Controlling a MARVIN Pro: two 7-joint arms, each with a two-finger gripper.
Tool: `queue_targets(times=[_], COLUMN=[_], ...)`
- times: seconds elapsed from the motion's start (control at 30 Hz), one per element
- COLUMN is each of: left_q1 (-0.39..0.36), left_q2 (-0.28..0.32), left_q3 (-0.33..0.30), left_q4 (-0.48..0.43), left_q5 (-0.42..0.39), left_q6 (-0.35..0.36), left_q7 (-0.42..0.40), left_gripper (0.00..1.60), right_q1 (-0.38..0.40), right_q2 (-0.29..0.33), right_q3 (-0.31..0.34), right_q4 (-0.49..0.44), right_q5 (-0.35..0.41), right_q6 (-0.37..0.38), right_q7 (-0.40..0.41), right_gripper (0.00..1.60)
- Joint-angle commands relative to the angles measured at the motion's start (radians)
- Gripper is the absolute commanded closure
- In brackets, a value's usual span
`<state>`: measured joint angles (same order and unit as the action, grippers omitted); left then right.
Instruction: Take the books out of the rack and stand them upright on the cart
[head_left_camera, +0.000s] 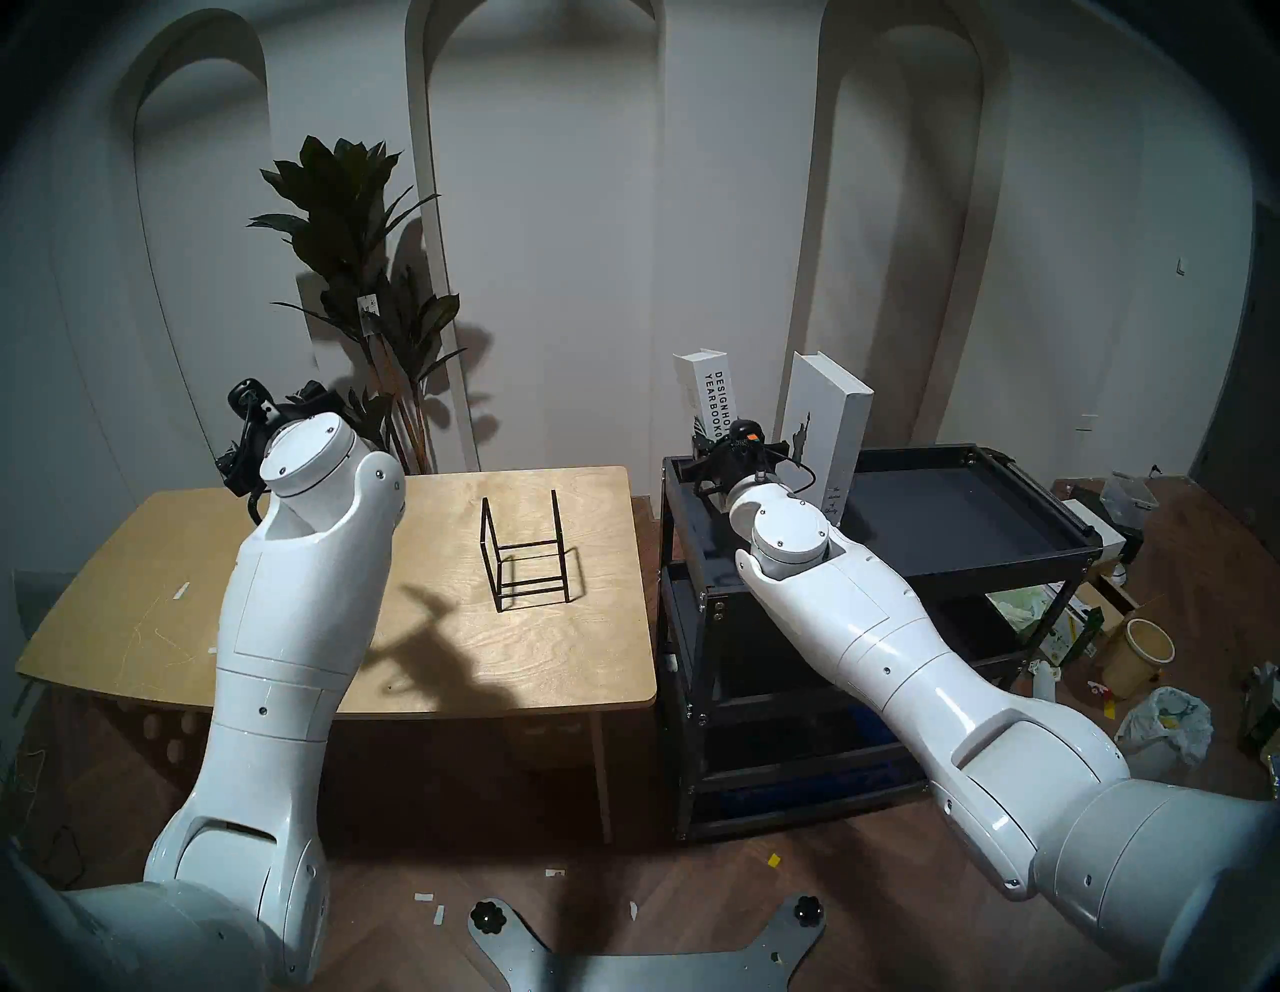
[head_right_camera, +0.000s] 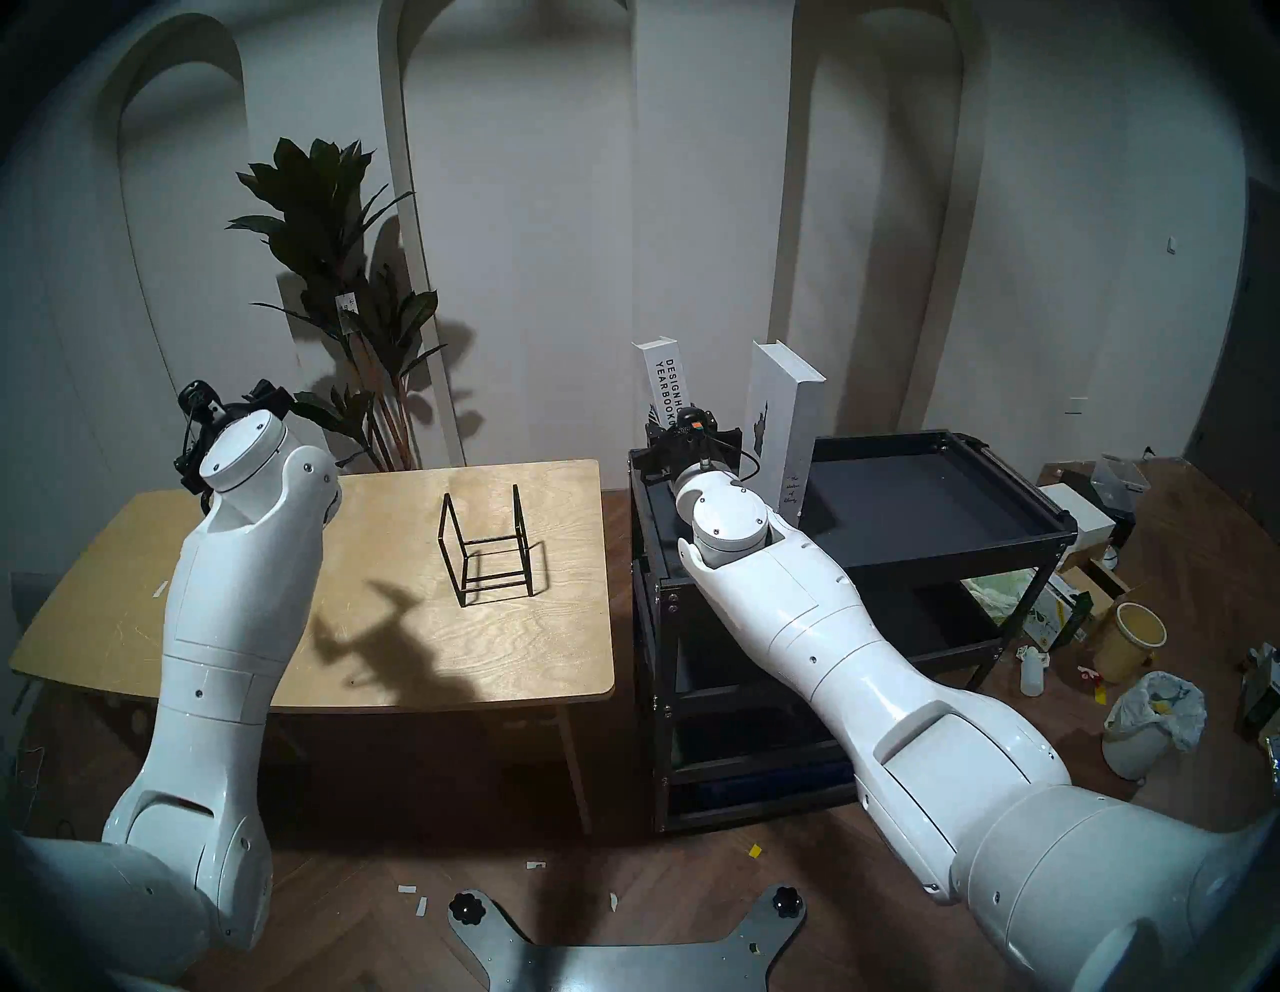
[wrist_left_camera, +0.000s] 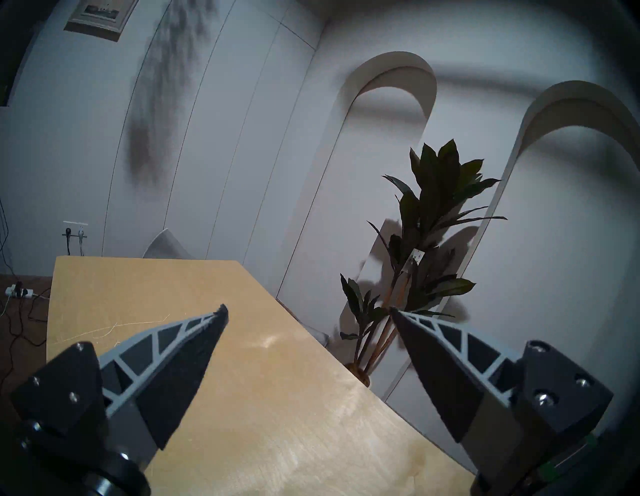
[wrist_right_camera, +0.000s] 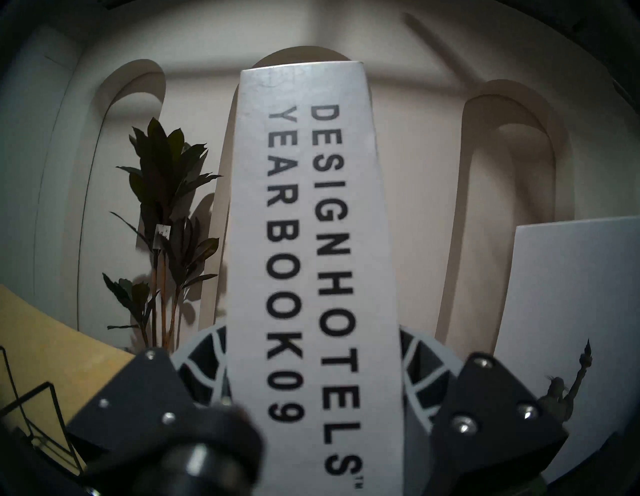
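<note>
The rack (head_left_camera: 526, 551) (head_right_camera: 488, 547) stands empty on the wooden table (head_left_camera: 173, 589); it shows at the lower left in the right wrist view (wrist_right_camera: 34, 415). One white book stands on the cart (head_left_camera: 970, 512) (head_right_camera: 928, 499). My right gripper (head_left_camera: 727, 447) (wrist_right_camera: 313, 332) is shut on the lower spine of the "DESIGNHOTELS YEARBOOK 09" book (head_left_camera: 710, 398) (wrist_right_camera: 311, 242), which leans slightly left above the cart's far left corner; its foot is hidden. The taller Statue of Liberty book (head_left_camera: 824, 443) (wrist_right_camera: 571, 294) stands upright just to its right. My left gripper (head_left_camera: 242, 429) (wrist_left_camera: 308, 311) is open and empty above the table's far left.
A tall dark potted plant (head_left_camera: 346, 228) stands behind the table. The floor right of the cart holds clutter: a yellow bucket (head_left_camera: 1139, 654), a white bag (head_left_camera: 1163, 727), boxes and bottles. The cart has lower shelves.
</note>
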<state>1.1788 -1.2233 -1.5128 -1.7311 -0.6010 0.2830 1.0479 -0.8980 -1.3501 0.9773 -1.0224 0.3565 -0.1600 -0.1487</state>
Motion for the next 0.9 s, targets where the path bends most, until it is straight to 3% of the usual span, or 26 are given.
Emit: queue_targets(times=[0.0,0.27,0.5,0.87], left_q1=[0.111,0.229,0.32,0.457], left_q2=[0.075,0.142,0.193,0.236], left_q3=[0.04,0.046,0.017,-0.055], left_q4=[-0.11,-0.22,-0.306,-0.381], left_q5=[0.063,0.075,0.036,-0.023], left_q6=[-0.003,-0.025,-0.046,-0.091], left_q7=[-0.037,-0.09,-0.142,-0.247], left_gripper=[0.0,0.0,0.0,0.0], right_q1=[-0.075,-0.134,-0.156,-0.124], right_q2=[0.045,0.083,0.088,0.042], right_q3=[0.019,0.067,0.104,0.09], right_q4=[-0.057,-0.098,-0.092,-0.024], right_q5=[0.055,0.138,0.207,0.215], right_q6=[-0.042,-0.083,-0.081,-0.082], right_q7=[0.07,0.136,0.165,0.17], right_gripper=[1.6,1.6,1.6,1.6])
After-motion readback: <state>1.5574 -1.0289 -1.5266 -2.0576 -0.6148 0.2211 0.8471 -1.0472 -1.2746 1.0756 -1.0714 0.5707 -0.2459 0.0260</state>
